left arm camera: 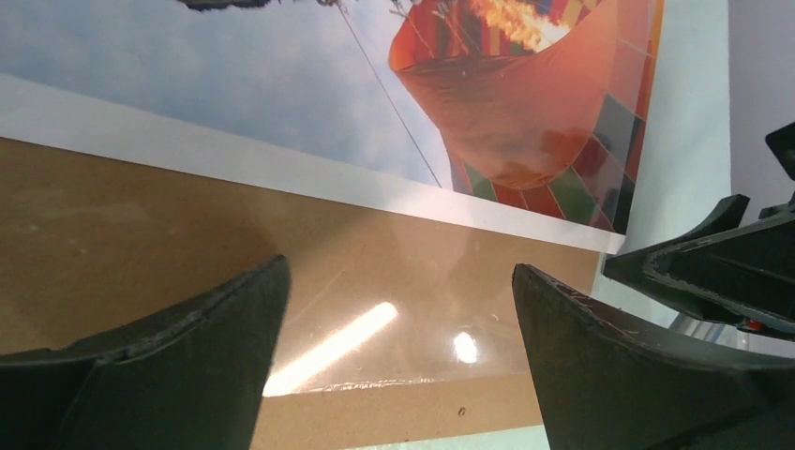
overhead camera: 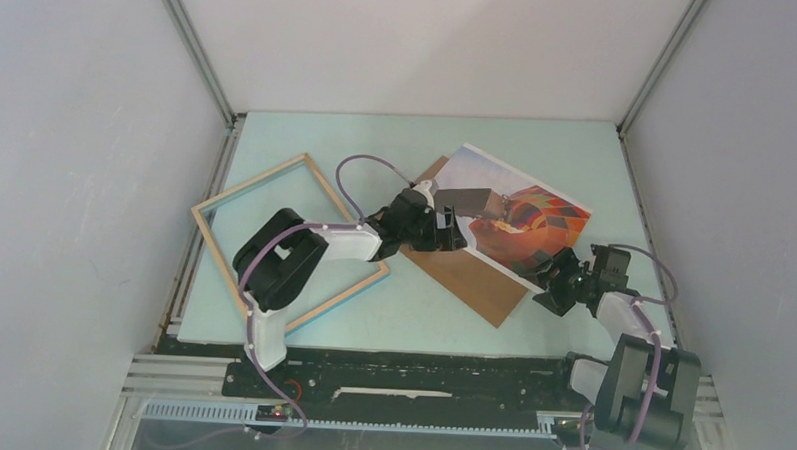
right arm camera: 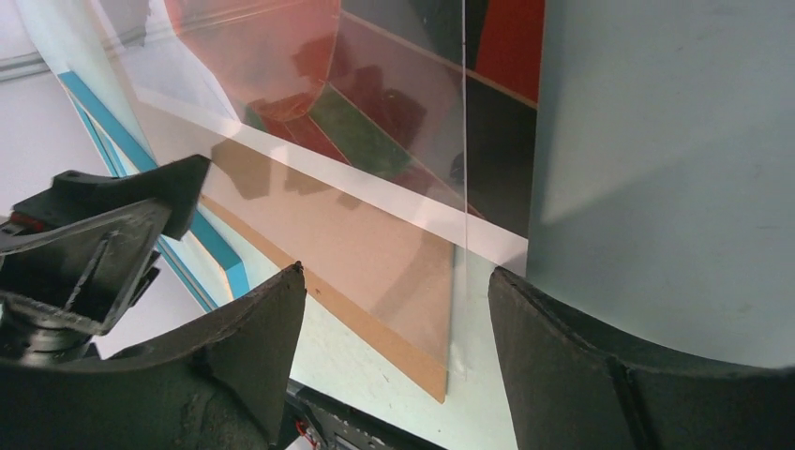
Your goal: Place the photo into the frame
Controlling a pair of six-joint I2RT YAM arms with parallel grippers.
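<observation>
The photo (overhead camera: pixel 496 183), a hot-air balloon print with a white border, lies face up at the table's middle right, partly over a brown backing board (overhead camera: pixel 478 283). The frame (overhead camera: pixel 215 204), light wood, lies at the left with my left arm reaching across it. My left gripper (overhead camera: pixel 452 233) stands open at the photo's left edge. In its wrist view the open left gripper (left arm camera: pixel 401 272) hangs over the board below the photo (left arm camera: pixel 234 84). My right gripper (overhead camera: pixel 553 273) is open by the photo's near right edge; in its wrist view the right gripper (right arm camera: pixel 397 272) holds nothing.
A clear pane (left arm camera: pixel 422 281) lies on the backing board (left arm camera: pixel 94 216) and reflects the lights. The board's corner (right arm camera: pixel 427 370) points toward the table's front rail (overhead camera: pixel 389 370). Grey walls close in the left, right and back. A teal-blue strip of the frame (right arm camera: pixel 211 248) shows behind the left gripper.
</observation>
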